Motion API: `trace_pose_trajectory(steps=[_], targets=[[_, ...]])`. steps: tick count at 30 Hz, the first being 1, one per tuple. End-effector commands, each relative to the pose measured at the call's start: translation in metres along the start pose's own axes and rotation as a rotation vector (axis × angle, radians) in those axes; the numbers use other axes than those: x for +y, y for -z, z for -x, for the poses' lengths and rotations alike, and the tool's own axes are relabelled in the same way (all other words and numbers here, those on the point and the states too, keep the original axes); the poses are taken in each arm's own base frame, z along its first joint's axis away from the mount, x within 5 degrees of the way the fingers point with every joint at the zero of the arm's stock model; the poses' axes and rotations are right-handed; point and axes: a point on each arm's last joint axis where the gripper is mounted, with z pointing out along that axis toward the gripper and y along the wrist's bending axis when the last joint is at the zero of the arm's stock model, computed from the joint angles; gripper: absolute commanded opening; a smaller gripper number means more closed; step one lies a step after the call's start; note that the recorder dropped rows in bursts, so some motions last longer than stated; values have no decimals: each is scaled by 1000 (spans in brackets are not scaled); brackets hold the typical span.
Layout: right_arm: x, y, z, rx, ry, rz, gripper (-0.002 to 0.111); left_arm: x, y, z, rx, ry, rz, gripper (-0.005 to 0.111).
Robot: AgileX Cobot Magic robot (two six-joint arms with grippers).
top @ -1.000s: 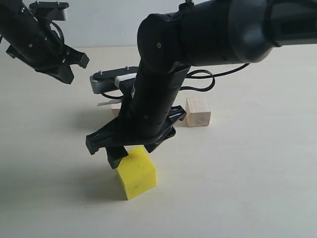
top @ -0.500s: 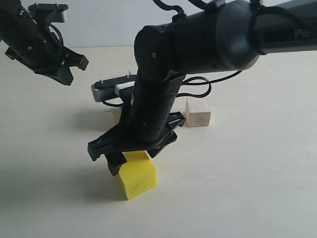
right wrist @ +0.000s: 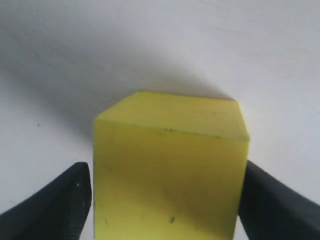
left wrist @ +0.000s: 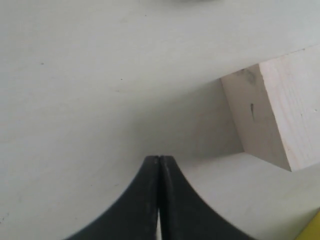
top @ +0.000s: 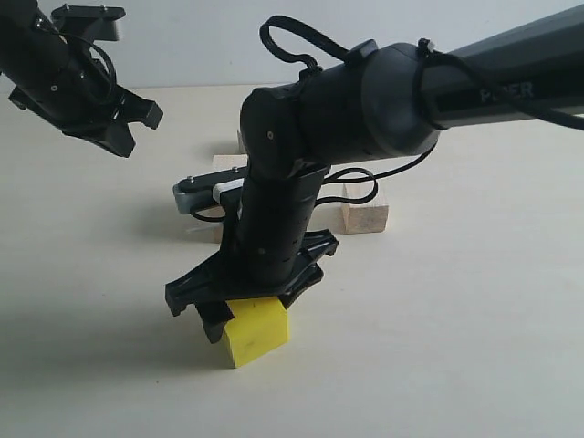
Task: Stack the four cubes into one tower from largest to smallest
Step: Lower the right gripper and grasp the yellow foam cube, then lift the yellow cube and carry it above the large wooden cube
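Both fingers of the right gripper (right wrist: pixel 167 207) stand wide apart flanking the bright yellow cube (right wrist: pixel 170 150), nothing gripped; the left gripper (left wrist: pixel 159 200), closed and empty, hangs farther off.

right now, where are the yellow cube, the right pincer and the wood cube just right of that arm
yellow cube (top: pixel 260 336): exterior view, its front face
right pincer (right wrist: pixel 167 207): right wrist view, midway between its fingers, over the yellow cube
pale wood cube (top: pixel 367 217): exterior view, its front face

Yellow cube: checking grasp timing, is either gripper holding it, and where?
Apparently nothing yet: the right gripper straddles the bright yellow cube's opposite sides, open; the left gripper is shut, empty.
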Motion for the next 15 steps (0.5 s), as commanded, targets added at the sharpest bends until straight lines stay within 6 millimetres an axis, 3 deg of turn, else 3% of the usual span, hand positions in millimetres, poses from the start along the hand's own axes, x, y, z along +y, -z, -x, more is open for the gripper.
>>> trace_pose_trajectory(steps=[1,9,15], targets=[[1,0,2,-16,-2,5,59,0,3,0,-11,-3,2,0],[0,1,-2,29,23,-10,4,0,3,-1,-7,-3,1,0],[-7,32,-10,38,146,-135,0,0,3,-1,-1,-3,0,0]])
